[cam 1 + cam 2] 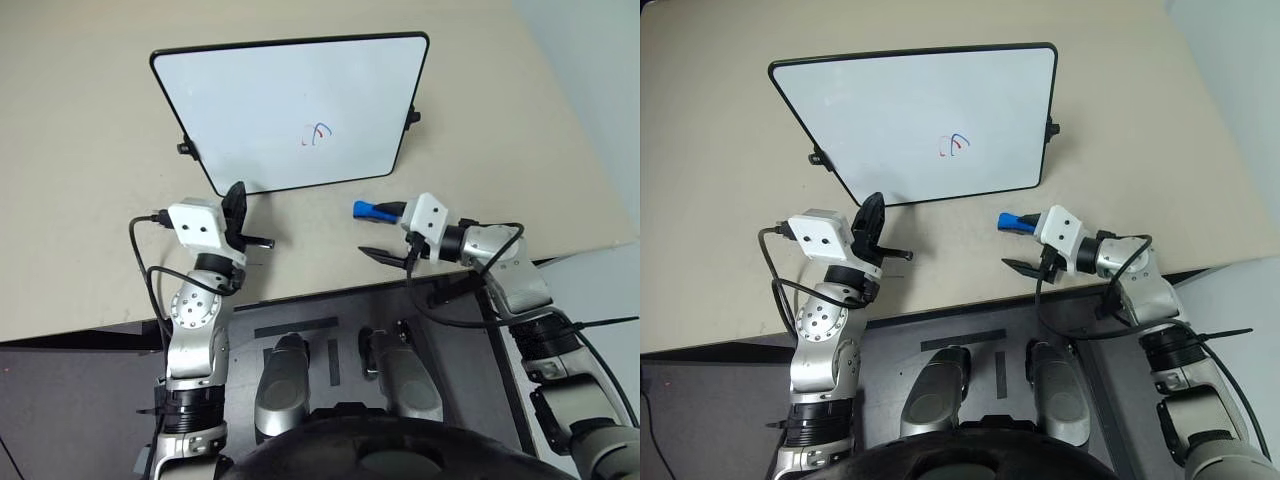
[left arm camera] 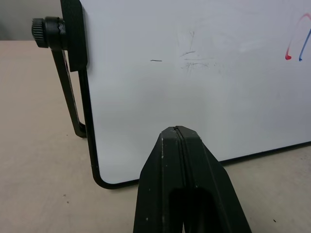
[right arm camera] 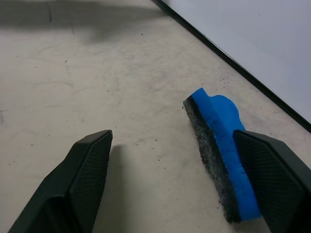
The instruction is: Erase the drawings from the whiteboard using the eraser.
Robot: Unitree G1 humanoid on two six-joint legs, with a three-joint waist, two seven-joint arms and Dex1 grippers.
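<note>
One eraser (image 3: 221, 145), bright blue with a dark grey felt face, lies on the beige table (image 1: 80, 120) just off the whiteboard's (image 1: 270, 110) near right corner, at about five o'clock from the board's centre. Its long axis runs roughly nine to three o'clock in the head view. The right gripper (image 3: 170, 194) is spread wide around it, ungrasped: one finger is at the blue back, the other stands well apart over bare table. One whiteboard stands tilted on the table, bearing one small cluster of drawings (image 1: 318, 133), red and blue strokes, at four o'clock of centre. The left gripper (image 2: 181, 141) is clenched on nothing, pointing at the board's near left corner.
</note>
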